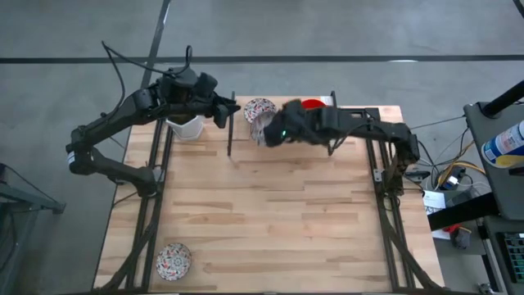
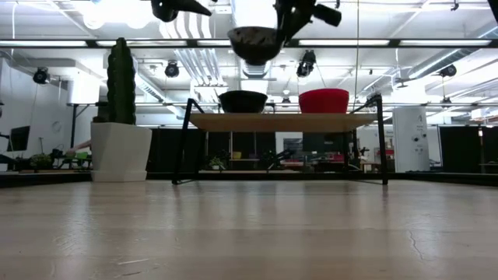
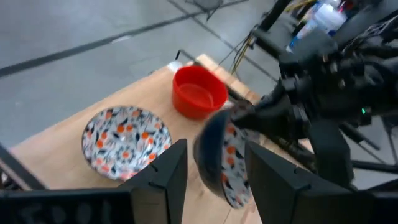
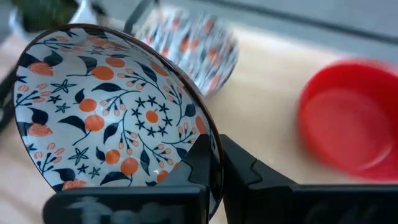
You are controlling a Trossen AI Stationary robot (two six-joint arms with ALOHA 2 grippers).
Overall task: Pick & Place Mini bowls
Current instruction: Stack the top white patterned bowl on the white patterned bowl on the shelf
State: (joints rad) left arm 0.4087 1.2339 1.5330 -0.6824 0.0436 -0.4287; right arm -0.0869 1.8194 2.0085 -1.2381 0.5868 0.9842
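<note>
My right gripper (image 1: 268, 133) is shut on a floral mini bowl (image 4: 112, 112), white inside and dark outside, held above the raised wooden shelf (image 2: 284, 121) at the table's far edge; it shows high up in the low view (image 2: 255, 43). A second floral bowl (image 1: 259, 108) and a red bowl (image 1: 313, 103) rest by their bases on the shelf. A third floral bowl (image 1: 173, 260) sits at the table's near left corner. My left gripper (image 3: 214, 180) is open and empty, close to the left of the held bowl (image 3: 221, 162). My right gripper pinches the floral bowl's rim (image 4: 210, 142), one finger inside the bowl and one outside against its dark wall. The fingers come from the table's right side. The bowl is lifted clear of the shelf and tilted, its opening turned sideways.
A white pot with a green cactus (image 2: 120, 148) stands at the far left beside the shelf. The shelf's dark metal legs (image 1: 230, 131) stand on the table. The wooden table (image 1: 278, 221) lies bare between the shelf and the near edge.
</note>
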